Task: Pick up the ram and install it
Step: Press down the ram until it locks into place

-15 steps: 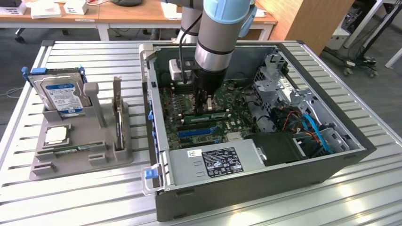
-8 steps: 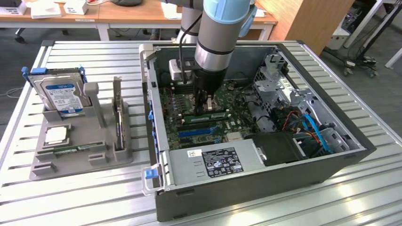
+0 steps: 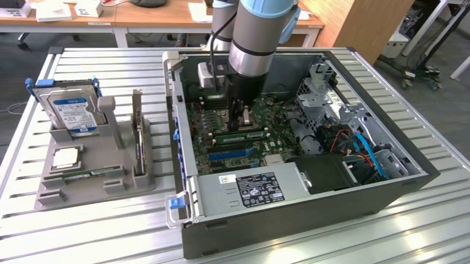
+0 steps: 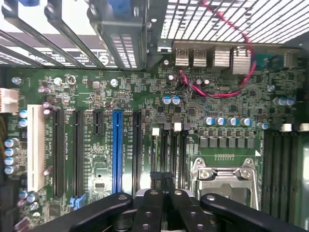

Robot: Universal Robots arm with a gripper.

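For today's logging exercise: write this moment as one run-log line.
end effector: shut, down inside computer case | ram: at motherboard slots beneath it | second stick: in holder

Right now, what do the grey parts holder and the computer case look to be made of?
The parts holder looks like matte grey plastic, perhaps printed: dull surface, blocky moulded slots, no shine. The computer case looks like sheet metal, dark painted outside and bare grey inside: thin folded edges and punched brackets. Neither can be confirmed by look alone.
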